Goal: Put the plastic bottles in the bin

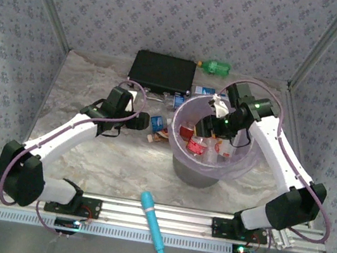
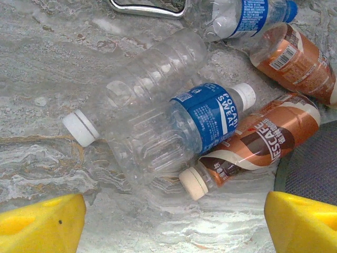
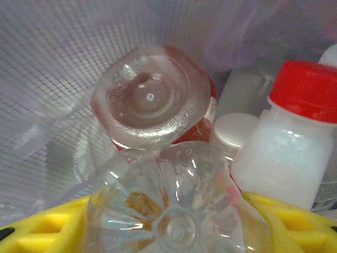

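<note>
The left gripper (image 2: 172, 224), wide open and empty at the bottom of the frame, faces the Pocari Sweat bottle (image 2: 202, 118) lying mid-frame, its long axis slanting to upper right, while the right gripper (image 3: 168, 232) holds a clear bottle (image 3: 174, 205) over the bin (image 1: 199, 177).

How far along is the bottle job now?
Done: several bottles are in the bin, including a red-capped bottle. In hand: the right pincer holds a clear bottle above them. Remaining: the Pocari Sweat bottle under the open left pincer, the other bottles around it, and the green bottle.
</note>
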Action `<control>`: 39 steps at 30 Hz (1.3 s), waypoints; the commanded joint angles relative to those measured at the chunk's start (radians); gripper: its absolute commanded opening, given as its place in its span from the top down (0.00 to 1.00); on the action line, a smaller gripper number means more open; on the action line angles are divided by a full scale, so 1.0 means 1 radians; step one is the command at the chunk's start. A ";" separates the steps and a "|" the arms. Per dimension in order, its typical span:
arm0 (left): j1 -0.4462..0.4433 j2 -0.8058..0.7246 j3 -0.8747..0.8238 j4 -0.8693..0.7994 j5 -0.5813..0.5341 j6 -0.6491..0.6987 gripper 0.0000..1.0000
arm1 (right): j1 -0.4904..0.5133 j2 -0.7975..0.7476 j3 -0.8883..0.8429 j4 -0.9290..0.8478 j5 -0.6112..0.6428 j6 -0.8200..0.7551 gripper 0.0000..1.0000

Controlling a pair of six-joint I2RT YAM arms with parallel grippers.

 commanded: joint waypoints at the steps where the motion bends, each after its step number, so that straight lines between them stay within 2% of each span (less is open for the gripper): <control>1: -0.012 0.008 0.002 0.005 -0.012 -0.012 0.13 | 0.001 0.018 -0.031 0.045 0.007 0.002 0.55; 5: -0.015 0.022 0.011 0.005 -0.009 -0.005 0.13 | 0.000 0.025 -0.036 0.054 0.008 -0.003 0.51; 10: -0.016 0.039 0.019 0.006 -0.013 0.009 0.13 | -0.004 0.008 0.009 0.026 0.028 -0.006 0.35; 17: -0.014 0.065 0.043 0.005 -0.043 0.065 0.11 | 0.007 -0.037 0.105 -0.058 0.089 -0.001 0.19; 22: 0.031 0.142 0.132 -0.052 -0.037 0.139 0.10 | 0.001 -0.082 0.155 -0.118 0.125 -0.007 0.16; 30: 0.106 0.293 0.231 0.022 -0.024 0.315 0.09 | -0.026 -0.186 0.174 -0.140 0.212 0.010 0.17; 39: 0.137 0.499 0.388 -0.046 0.095 0.517 0.08 | -0.090 -0.334 0.114 -0.004 0.141 0.067 0.18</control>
